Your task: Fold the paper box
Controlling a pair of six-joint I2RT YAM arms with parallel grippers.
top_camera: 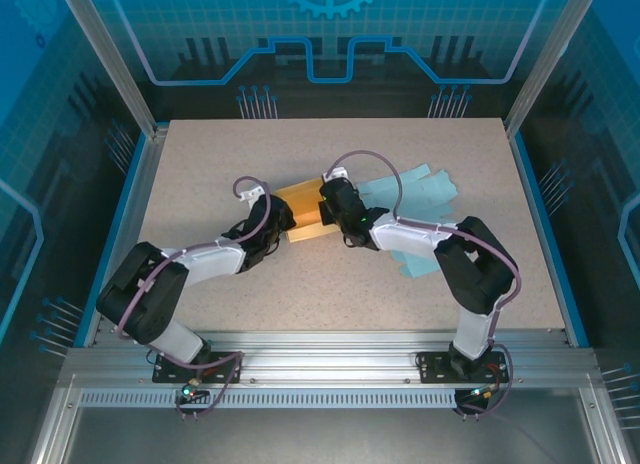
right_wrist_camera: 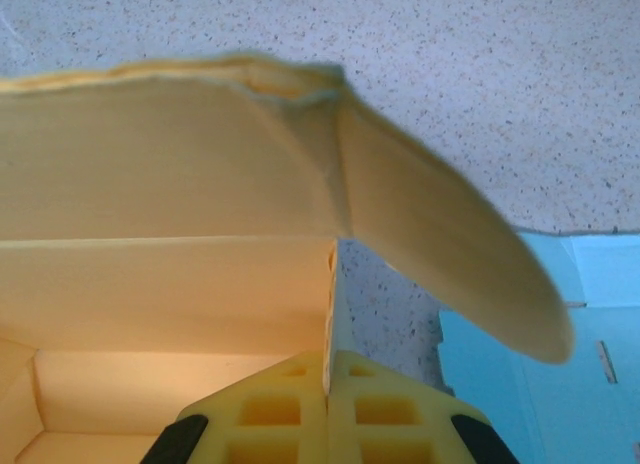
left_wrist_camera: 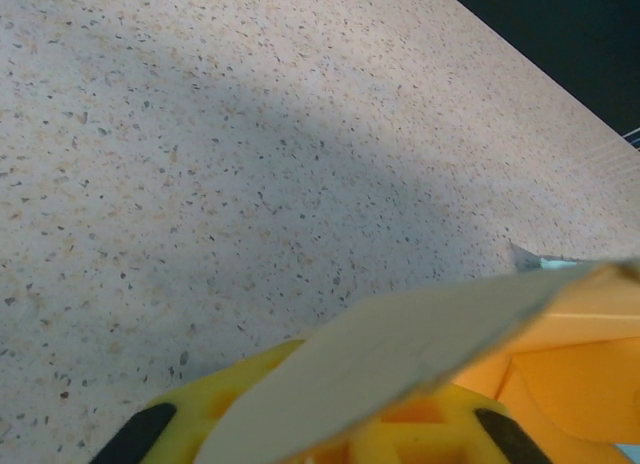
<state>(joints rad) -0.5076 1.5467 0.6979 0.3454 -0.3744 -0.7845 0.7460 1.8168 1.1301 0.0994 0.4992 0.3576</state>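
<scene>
The orange paper box (top_camera: 303, 210) stands half-formed in the middle of the table, between my two grippers. My right gripper (top_camera: 331, 215) is at its right end. In the right wrist view that gripper (right_wrist_camera: 328, 369) is shut on the box's upright side wall (right_wrist_camera: 331, 294), with the open inside (right_wrist_camera: 150, 284) to the left and a rounded flap (right_wrist_camera: 450, 254) hanging out to the right. My left gripper (top_camera: 283, 228) is at the box's left end. In the left wrist view a pale flap (left_wrist_camera: 420, 349) lies across that gripper (left_wrist_camera: 330, 429) and hides the gap between its jaws.
Light blue flat paper sheets (top_camera: 420, 189) lie right of the box and under the right arm, and show as blue paper (right_wrist_camera: 540, 384) beside the held wall. Bare speckled table (top_camera: 200, 164) lies left of and behind the box. Cage posts stand at the table's corners.
</scene>
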